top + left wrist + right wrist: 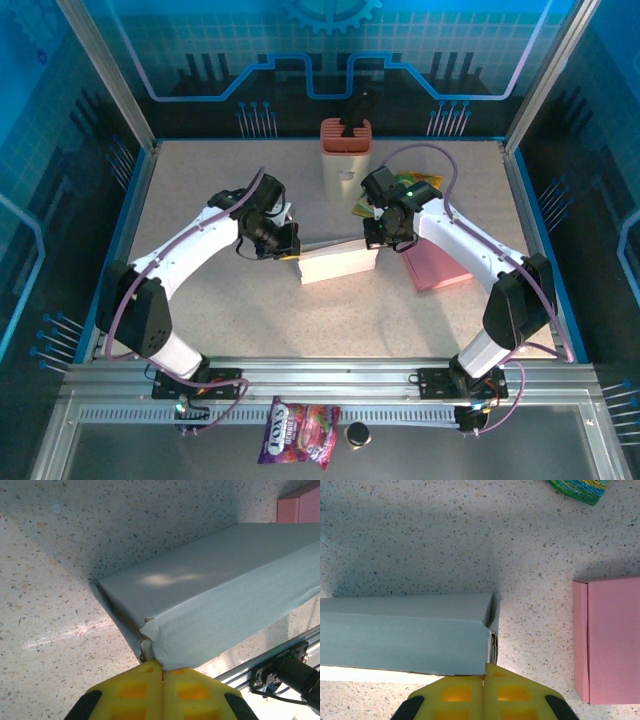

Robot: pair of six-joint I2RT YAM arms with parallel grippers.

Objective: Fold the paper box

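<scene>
— While both arms lean in over the desk (200,190), where is the paper box (338,262)?
— It is held up off the desk, near the middle, between the two arms, its long side running left to right. It is white, with its top closed over.
— And the left hand (162,669)?
— Its yellow fingers are pressed together with no gap, and the tips touch the box's left end, right at a corner where a small flap sticks out. I cannot tell whether the flap is pinched.
— The right hand (484,672)?
— It is closed the same way, with the tips against the right end of the box, beside a loose end flap.
— Anything else nearby?
— A pink box (437,262) lies just to the right, apart from the white one. A green packet (577,489) lies further back, and an orange-topped container (346,150) stands at the far edge.
</scene>
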